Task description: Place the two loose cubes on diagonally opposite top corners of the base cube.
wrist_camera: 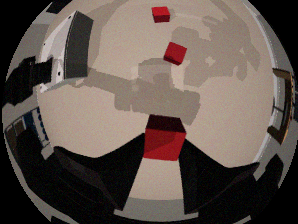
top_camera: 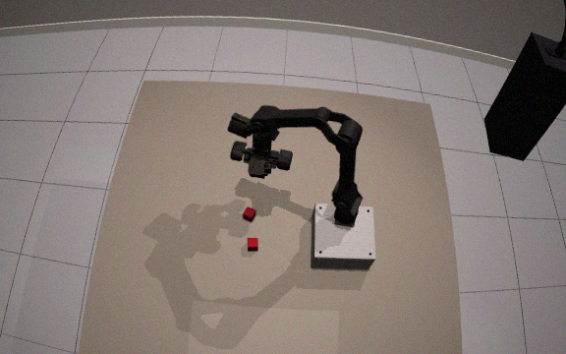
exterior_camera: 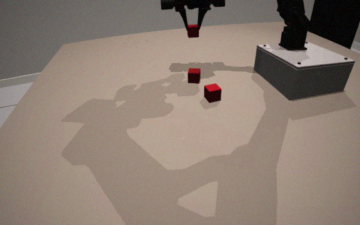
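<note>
My gripper is shut on a red cube and holds it high above the tan mat. In the top view the gripper body hides the held cube. Two more red cubes rest on the mat below. The nearer cube lies in the arm's shadow, a little ahead of the gripper. The farther cube lies beyond it, apart from it. I cannot tell which of the two is the fixed base.
The arm stands on a white-topped grey pedestal to the right of the cubes. A tall black box stands off the mat at the far right. White floor tiles surround the mat.
</note>
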Available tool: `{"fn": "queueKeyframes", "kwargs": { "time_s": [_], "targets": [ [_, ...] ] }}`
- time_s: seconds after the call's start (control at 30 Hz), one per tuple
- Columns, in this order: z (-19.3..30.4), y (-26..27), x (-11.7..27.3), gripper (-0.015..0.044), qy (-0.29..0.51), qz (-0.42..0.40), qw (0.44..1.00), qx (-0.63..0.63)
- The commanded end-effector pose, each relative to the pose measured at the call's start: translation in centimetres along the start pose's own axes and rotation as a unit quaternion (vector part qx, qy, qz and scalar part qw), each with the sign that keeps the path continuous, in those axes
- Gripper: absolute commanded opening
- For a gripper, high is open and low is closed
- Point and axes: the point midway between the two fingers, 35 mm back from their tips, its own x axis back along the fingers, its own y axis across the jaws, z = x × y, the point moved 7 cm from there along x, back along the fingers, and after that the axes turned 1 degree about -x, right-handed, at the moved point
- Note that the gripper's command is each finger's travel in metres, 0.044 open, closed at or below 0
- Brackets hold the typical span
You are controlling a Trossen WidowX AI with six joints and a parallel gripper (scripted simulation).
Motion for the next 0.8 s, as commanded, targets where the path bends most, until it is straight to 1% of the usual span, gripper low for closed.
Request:
{"fn": "queueKeyframes", "kwargs": {
  "time_s": [0.0,0.77],
  "targets": [
    [-0.7,-0.2,0.2,0.0105,-0.001,0.003,1.0,-0.009],
    [-8.0,-1.4,-1.2,0.0105,-0.005,0.003,0.996,-0.09]
  ]
}}
